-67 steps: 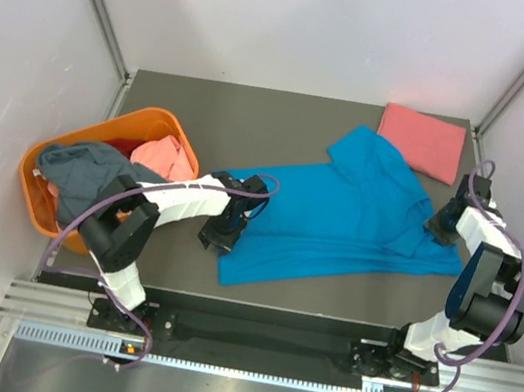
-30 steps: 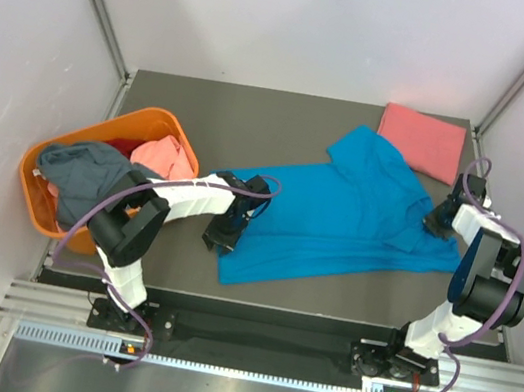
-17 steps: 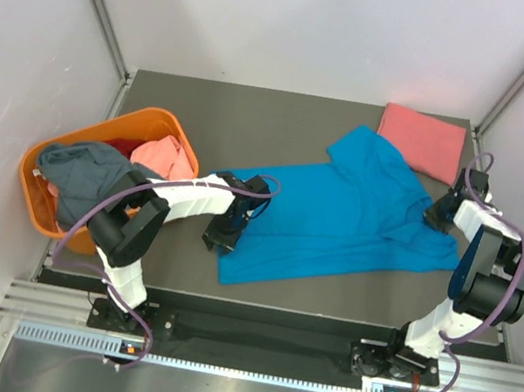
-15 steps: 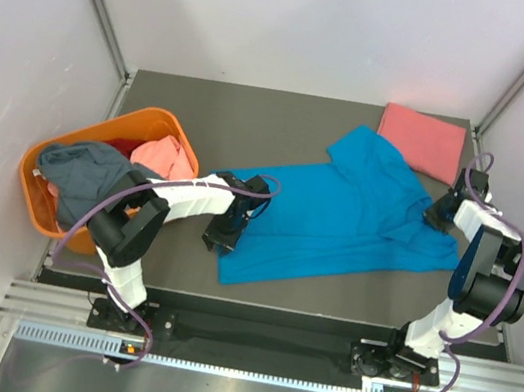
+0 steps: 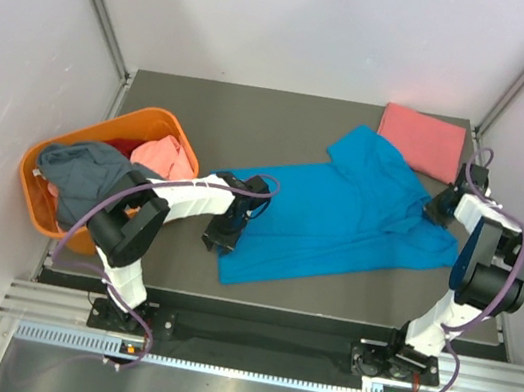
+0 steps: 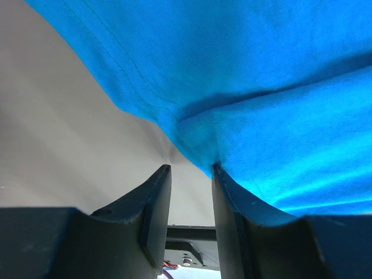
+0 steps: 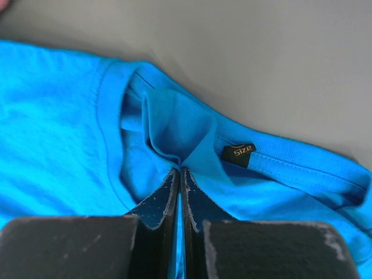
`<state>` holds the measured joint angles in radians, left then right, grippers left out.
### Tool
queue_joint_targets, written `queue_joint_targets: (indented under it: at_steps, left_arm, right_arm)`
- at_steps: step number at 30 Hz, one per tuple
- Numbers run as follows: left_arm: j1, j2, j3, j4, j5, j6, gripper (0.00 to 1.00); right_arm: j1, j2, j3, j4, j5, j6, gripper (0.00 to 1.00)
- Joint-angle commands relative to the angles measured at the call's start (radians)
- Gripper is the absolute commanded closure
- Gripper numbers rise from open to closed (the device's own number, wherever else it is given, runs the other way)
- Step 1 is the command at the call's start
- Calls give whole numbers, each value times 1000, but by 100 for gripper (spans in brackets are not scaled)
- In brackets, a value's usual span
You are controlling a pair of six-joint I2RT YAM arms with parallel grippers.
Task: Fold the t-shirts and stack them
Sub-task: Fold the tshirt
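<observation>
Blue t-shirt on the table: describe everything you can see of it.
The bright blue t-shirt is soft knit cloth with stitched hems, spread unfolded and rumpled across the dark table, hem towards the left arm, collar towards the right. A black size label shows inside the collar. The right gripper is shut on a pinch of cloth at the collar. The left gripper stands open at the hem edge, one fingertip just at the cloth.

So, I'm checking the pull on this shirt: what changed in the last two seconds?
The right claw, shut on the collar of the blue t-shirt, moved toward the far edge, dragging that end with it. The left claw, open at the shirt's other end, the folded pink t-shirt and the orange basket stayed put.
</observation>
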<state>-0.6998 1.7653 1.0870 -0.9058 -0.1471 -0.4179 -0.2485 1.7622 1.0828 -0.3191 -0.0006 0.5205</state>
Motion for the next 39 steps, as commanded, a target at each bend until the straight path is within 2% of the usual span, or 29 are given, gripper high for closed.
queue_joint_targets:
  at_steps: [1,5,12,22,27,39]
  left_arm:
    - [6,14,-32,-40,-78,-16,60]
    - [6,-38,42,-97,-95,-22,60]
    - [6,-89,143,-84,-49,37,55]
    - [6,25,151,-10,30,123,54]
    - [8,52,137,1,11,139,54]
    - [10,74,110,8,-42,131,59]
  right_arm:
    - [11,14,43,51,5,4,100]
    - [14,28,60,38,-41,4,99]
    - [28,-4,104,-55,-39,-2,78]
    - [29,-131,42,-185,-13,35,73]
    - [46,-179,-27,-158,-15,62,70]
    - [107,-153,-86,-118,-4,108,66]
